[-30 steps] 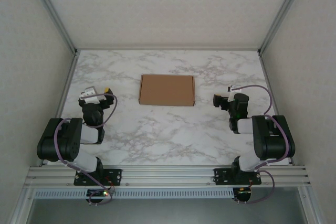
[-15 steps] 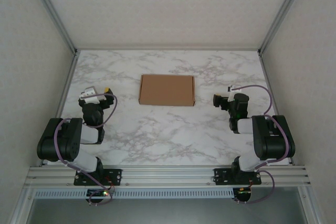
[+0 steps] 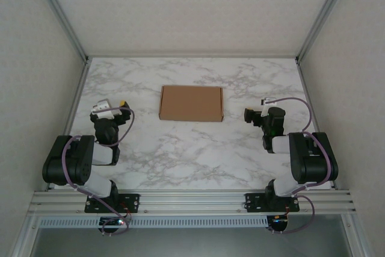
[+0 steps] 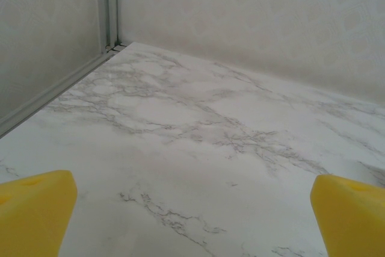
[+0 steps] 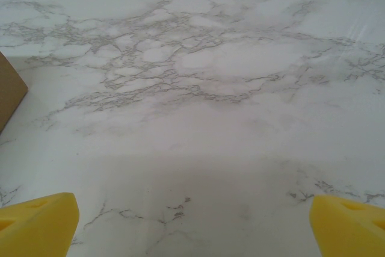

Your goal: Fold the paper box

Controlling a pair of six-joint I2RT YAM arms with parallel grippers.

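Listing hazards first, holdings second.

**Item:** paper box (image 3: 191, 103), plain brown cardboard. It lies as a flat, closed rectangle just above the centre of the overhead frame, on the marble-patterned table (image 3: 180, 154). One corner also shows at the left edge of the right wrist frame (image 5: 9, 91). By its outline the folding looks finished or nearly so. Whether the tabs are locked cannot be told from here.

**Risk 1:** the lid springing back up. Likely cause: creased cardboard with nothing pressing on it and a tab not fully seated.

**Risk 2:** the box skating across the table. Likely cause: light cardboard on a smooth top, pushed from one side with no counter-hold on the other.

**Risk 3:** a crushed edge or dented panel. Likely cause: a fingertip coming down on the hollow top rather than on a crease.

**Left gripper** (image 3: 124, 108): left of centre in the overhead frame, well apart from the box. Jaws spread wide, with the yellow pads (image 4: 33, 209) at the two lower corners of its wrist frame. It holds nothing and touches nothing.

**Right gripper** (image 3: 248, 114): right of centre, near the box's right edge but apart from it. Jaws likewise spread wide, with bare table between the pads (image 5: 349, 224). It holds nothing.
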